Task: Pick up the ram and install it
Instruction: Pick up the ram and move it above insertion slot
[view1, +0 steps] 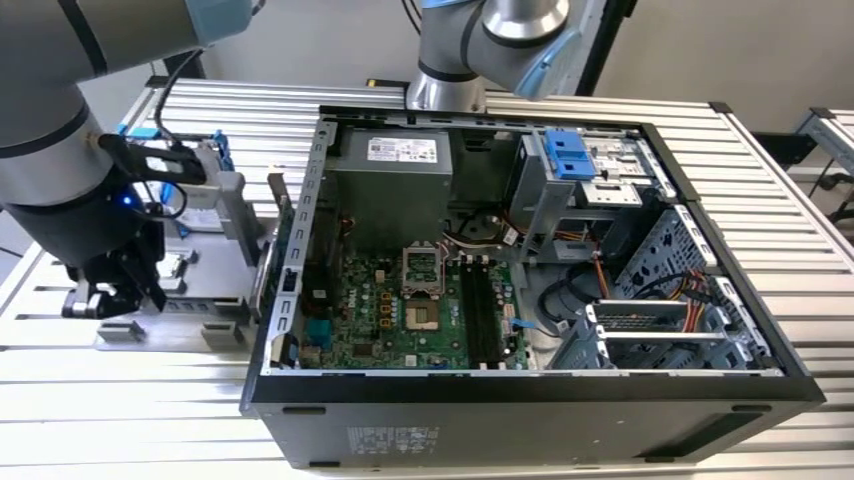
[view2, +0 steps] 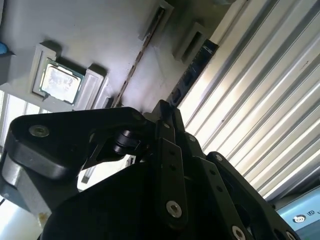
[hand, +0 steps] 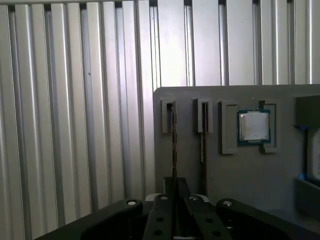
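Closest to both wrist cameras, the gripper (hand: 175, 184) has its two black fingers drawn in tight, one on each flat face of the ram (hand: 173, 145). As far as the first wrist view shows, they are pinching its thin upper edge. The ram is held on edge above a narrow slot of the grey holder plate (hand: 190, 165). Its far end is clear of the slot's block, so by my reading it has been lifted out. Standing it in the slot probably left the long edge free, so that a pinch across its thickness could reach it.

Just beside it, a second stick (hand: 203, 150) stands in a parallel slot, near enough that a finger has little room on that side. Past that lies the square processor chip (hand: 254, 126) in its own pocket, well clear of the fingers. The plate rests on the slatted metal table (hand: 75, 100).

In the exterior view the arm (view1: 54, 150) hangs over this plate at that view's left. The open computer case (view1: 534, 400) lies on its side next to it, so the green board (view1: 400, 310) faces up. Its long memory slots (view1: 483, 310) lie near the middle. The case's side wall (view1: 300, 250) rises between the plate and the board, and cables crowd the slots' far side.
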